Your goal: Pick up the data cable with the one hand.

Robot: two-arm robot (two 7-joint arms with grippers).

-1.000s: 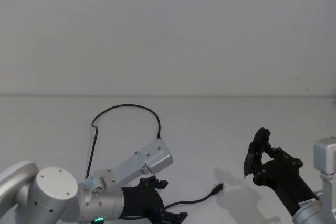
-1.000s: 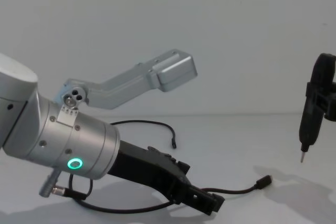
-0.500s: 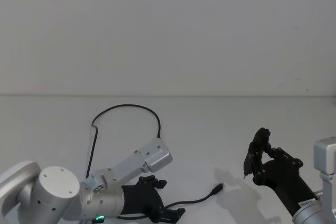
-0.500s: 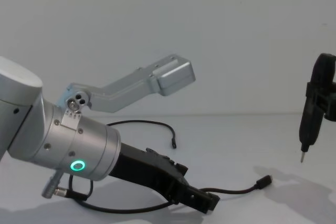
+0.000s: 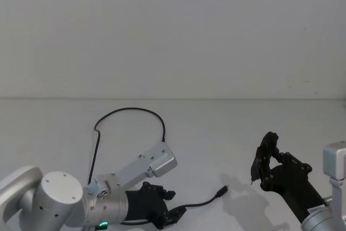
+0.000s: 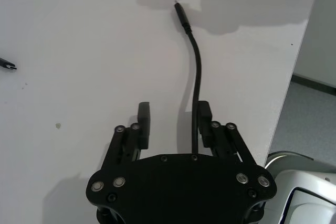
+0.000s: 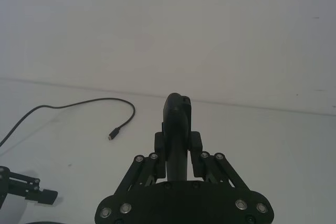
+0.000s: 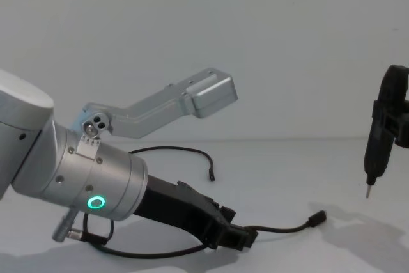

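- The left gripper is hovering low over the white table, at the near left. Its fingers are standing apart and clamping nothing.
- The right gripper, parked at the right, is gripping a pen-like tool.
- The data cable is lying flat on the table and passing between the left fingers, just beside one. I think it is risking to slip out sideways on closing.
- Its near stretch is running left to right, with the plug pointing right and slightly far.
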